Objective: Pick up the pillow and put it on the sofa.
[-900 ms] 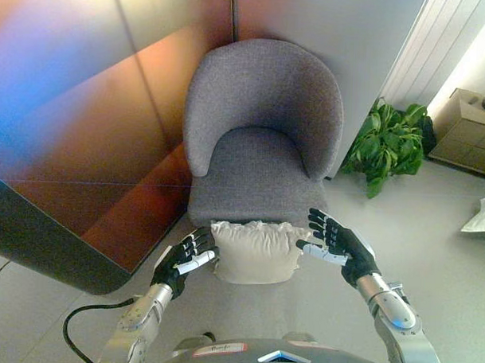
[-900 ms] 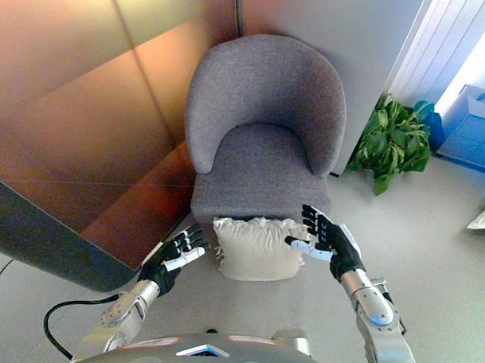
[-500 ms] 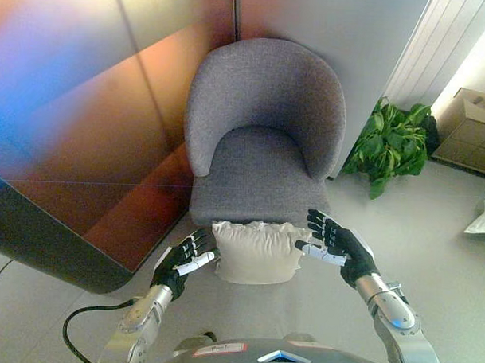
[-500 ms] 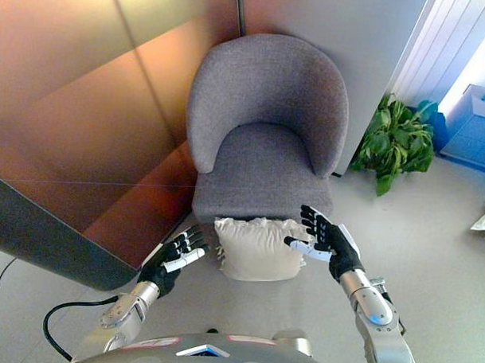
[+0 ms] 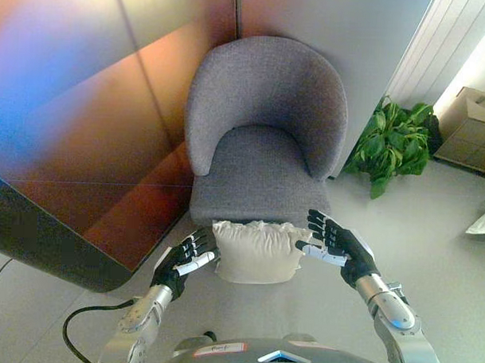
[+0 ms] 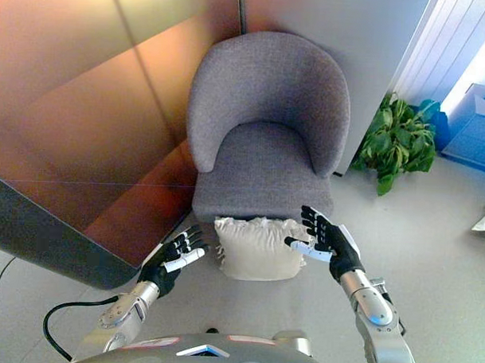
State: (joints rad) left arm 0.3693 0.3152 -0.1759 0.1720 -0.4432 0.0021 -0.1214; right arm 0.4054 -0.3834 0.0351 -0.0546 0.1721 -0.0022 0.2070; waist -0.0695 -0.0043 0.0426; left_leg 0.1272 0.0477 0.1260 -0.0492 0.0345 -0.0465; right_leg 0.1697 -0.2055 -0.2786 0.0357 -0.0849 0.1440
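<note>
A cream pillow (image 5: 254, 253) with a frilled top edge stands on the floor against the front of a grey round-backed armchair (image 5: 264, 126). My left hand (image 5: 184, 259) is at the pillow's left side, fingers straight and open, its tips at or near the edge. At the pillow's right side, my right hand (image 5: 336, 245) is open too, thumb pointing toward the pillow's upper right corner. Neither hand grips the pillow. The armchair's seat (image 6: 259, 170) has nothing on it.
A dark glossy panel wall (image 5: 76, 144) runs along the left and behind the chair. A green potted plant (image 5: 391, 147) stands right of the chair, with a cardboard box (image 5: 471, 130) beyond it. Light floor (image 5: 432, 228) spreads to the right.
The view has shifted slightly, so the camera has moved. Both hands stay at the pillow's sides, and the pillow has not moved.
</note>
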